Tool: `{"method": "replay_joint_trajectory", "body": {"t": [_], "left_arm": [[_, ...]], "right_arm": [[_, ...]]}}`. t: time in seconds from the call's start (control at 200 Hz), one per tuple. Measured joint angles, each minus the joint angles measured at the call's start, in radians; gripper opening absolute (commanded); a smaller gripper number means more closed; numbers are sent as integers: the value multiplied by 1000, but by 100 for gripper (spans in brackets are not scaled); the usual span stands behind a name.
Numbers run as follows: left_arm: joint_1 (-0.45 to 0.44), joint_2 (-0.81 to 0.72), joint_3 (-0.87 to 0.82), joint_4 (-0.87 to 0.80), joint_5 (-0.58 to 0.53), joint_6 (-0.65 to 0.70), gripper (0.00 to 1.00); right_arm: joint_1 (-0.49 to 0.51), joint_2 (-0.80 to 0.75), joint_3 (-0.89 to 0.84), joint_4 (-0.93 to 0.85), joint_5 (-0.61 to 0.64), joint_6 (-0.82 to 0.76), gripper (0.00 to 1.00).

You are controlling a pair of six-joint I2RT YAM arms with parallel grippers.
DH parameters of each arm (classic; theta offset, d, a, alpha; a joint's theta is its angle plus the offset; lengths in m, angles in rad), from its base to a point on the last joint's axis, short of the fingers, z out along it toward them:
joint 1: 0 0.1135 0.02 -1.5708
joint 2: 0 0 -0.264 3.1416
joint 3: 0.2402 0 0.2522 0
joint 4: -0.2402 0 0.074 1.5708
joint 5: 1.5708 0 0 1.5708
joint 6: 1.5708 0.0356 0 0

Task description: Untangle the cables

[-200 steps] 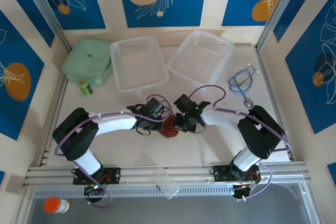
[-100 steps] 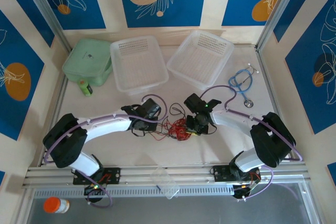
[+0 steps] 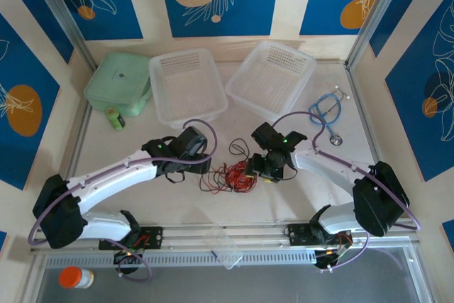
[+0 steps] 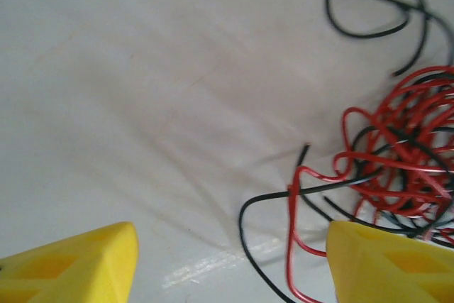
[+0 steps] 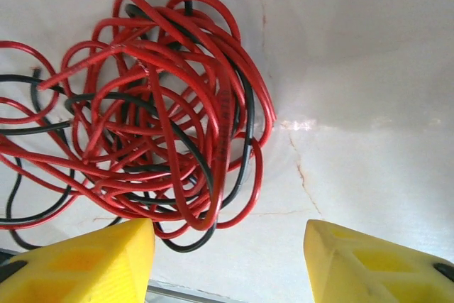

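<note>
Surveying from the top external view, the report places the cables [image 3: 237, 174] as one loose red-and-black heap on the table [image 3: 142, 204], on the arms' side of the left-hand basket [image 3: 188, 86] and off toward its right corner. The left gripper [image 3: 206, 164] sits just left of the heap, also on the near side of that basket. The right gripper [image 3: 257, 169] stands against the heap's right edge. Jaw state is hard to read from this height.

Left wrist view: the yellow fingers [image 4: 78, 267] stand well apart with bare table between them, gripping nothing. This view adds what the overhead lacks: free ends, one red and one black, trailing out of the heap beside one finger.

Right wrist view: the fingers [image 5: 92, 260] are likewise apart and empty. The dense coil lies just ahead of them, its lowest loops reaching between the tips. Red loops are seen here wound over and under black strands.

Judgement: the wires look light, limp and springy, likely to slide and drag the whole heap along. A free end or outer loop seems the soundest hold, not the core.
</note>
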Motion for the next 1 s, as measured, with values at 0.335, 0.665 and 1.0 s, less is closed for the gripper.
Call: {"method": "replay_joint_trajectory", "body": {"t": [0.335, 0.665, 1.0], "left_arm": [[-85, 218, 73, 53, 122, -4, 82], [-88, 397, 86, 140, 171, -123, 61], [-88, 418, 1, 350, 280, -210, 12]], "right_arm": [[0, 26, -52, 197, -5, 150, 66], [9, 89, -157, 272, 28, 289, 55], [11, 65, -184, 294, 54, 324, 0]]}}
